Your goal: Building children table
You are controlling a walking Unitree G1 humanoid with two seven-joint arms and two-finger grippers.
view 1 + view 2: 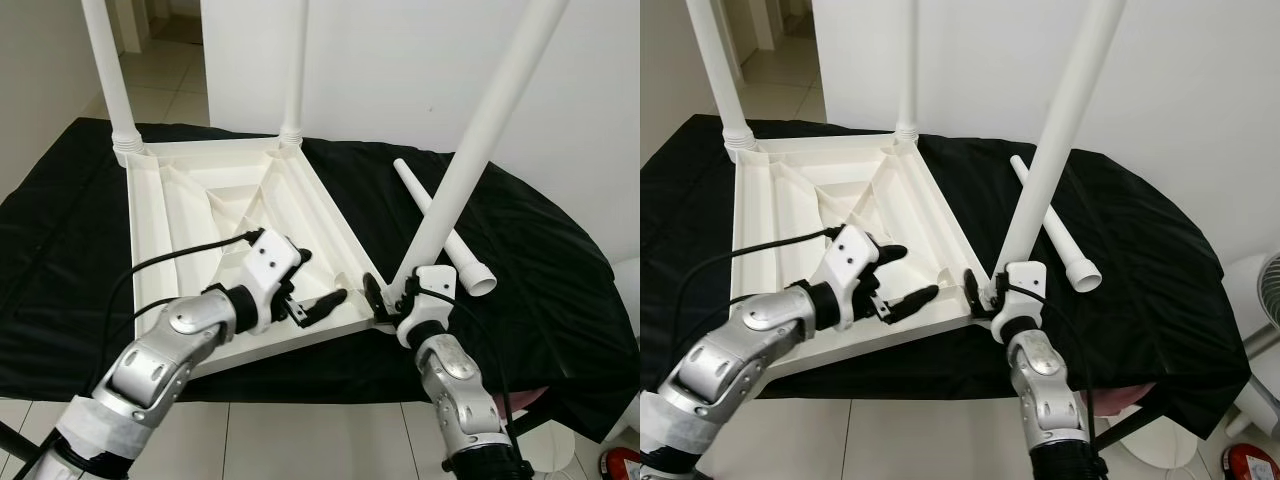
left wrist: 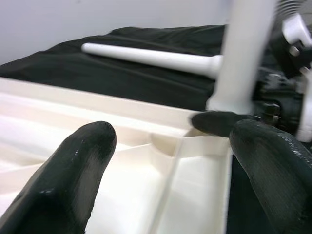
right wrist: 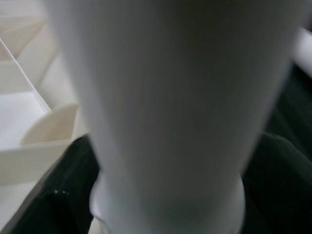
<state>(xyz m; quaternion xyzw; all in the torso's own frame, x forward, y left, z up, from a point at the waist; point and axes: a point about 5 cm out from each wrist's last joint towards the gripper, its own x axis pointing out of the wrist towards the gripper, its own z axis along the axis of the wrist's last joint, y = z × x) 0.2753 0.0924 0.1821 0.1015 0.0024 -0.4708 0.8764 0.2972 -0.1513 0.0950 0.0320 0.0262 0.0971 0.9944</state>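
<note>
While tabletop (image 1: pixel 300 200) lies upside down on black cloth (image 1: pixel 520 250), R gripper (image 1: pixel 392 298) clamps tilted leg (image 1: pixel 480 150) at corner socket; L gripper (image 1: pixel 318 290) spread wide, holding nothing, over rim.

Left gripper (image 1: pixel 318 290) jaws parted, right gripper (image 1: pixel 388 296) jaws apparently clamped, both arms forward

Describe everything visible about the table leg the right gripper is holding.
The leg is a long, smooth, round white tube, plastic by its look. It leans, its top tilted to the robot's right and running out of frame. Its thicker collared foot sits at the near right corner of the upturned tabletop, where the right gripper clamps it. The left gripper hovers open beside that corner.
</note>
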